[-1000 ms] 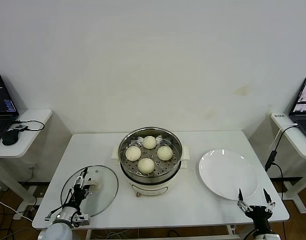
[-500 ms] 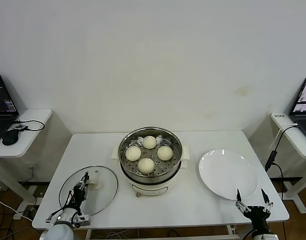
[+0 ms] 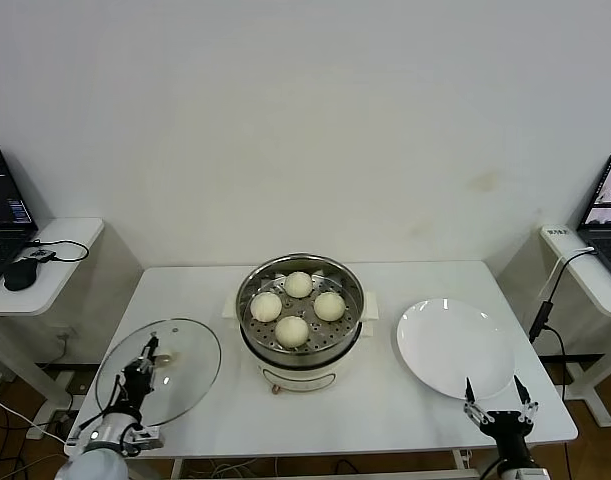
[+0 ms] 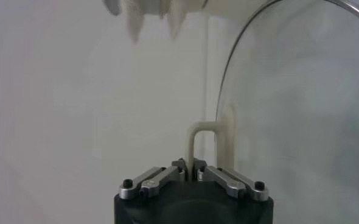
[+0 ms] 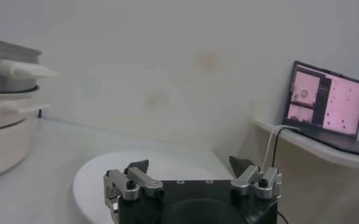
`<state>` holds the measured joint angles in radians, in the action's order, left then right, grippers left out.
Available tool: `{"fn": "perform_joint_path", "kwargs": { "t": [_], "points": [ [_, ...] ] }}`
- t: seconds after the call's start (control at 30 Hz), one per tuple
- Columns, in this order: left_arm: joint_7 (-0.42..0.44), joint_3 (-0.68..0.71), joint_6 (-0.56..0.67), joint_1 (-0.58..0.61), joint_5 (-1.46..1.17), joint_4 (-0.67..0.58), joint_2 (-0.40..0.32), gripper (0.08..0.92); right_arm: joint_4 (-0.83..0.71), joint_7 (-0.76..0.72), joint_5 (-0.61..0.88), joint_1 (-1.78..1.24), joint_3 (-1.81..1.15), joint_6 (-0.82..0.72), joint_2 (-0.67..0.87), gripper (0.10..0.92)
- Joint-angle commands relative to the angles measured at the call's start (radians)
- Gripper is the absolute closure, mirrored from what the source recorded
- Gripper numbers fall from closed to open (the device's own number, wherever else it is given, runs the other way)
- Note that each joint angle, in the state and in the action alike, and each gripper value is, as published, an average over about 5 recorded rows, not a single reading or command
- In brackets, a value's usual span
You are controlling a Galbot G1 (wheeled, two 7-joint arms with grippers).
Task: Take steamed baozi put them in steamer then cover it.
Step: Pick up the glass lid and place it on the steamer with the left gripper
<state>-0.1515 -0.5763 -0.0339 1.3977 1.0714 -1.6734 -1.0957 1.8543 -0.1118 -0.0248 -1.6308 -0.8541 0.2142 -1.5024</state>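
Several cream-white steamed baozi [image 3: 292,329] sit on the perforated tray inside the steel steamer [image 3: 351,298] at the table's middle. Its glass lid [image 3: 175,372] is at the front left, raised off the table and tilted. My left gripper [image 3: 143,368] is shut on the lid's cream loop handle [image 4: 195,141]; in the left wrist view the jaws pinch one leg of that handle, with the lid glass [image 4: 301,109] beside it. My right gripper [image 3: 497,398] hangs open and empty at the front right, near the plate's front edge. The right wrist view shows the right gripper [image 5: 191,164] with its jaws wide apart.
A flat white plate [image 3: 455,347] lies right of the steamer, also seen as the plate [image 5: 167,161] in the right wrist view. Side tables with laptops [image 3: 610,205] flank the white table [image 3: 385,410]. A mouse [image 3: 22,273] and cable lie on the left side table.
The left gripper closed on the lid's handle, then lifted the lid, tilting it and carrying it a little to the left. The right gripper drifted slightly left.
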Motion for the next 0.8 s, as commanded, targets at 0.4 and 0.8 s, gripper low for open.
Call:
{"fn": "perform_joint_path", "kwargs": {
  "t": [0.4,0.8],
  "points": [
    [0.229,0.162,-0.328,-0.136,-0.181,-0.468,0.231,0.863,-0.024,0.007,-0.082,0.001,0.064,0.014,-0.02,0.203],
    [0.357,0.51,-0.439,-0.435,-0.013,-0.384,0.104,0.863,-0.076,0.094,-0.284,0.038,0.13,0.047,-0.075,0.202]
  ]
}}
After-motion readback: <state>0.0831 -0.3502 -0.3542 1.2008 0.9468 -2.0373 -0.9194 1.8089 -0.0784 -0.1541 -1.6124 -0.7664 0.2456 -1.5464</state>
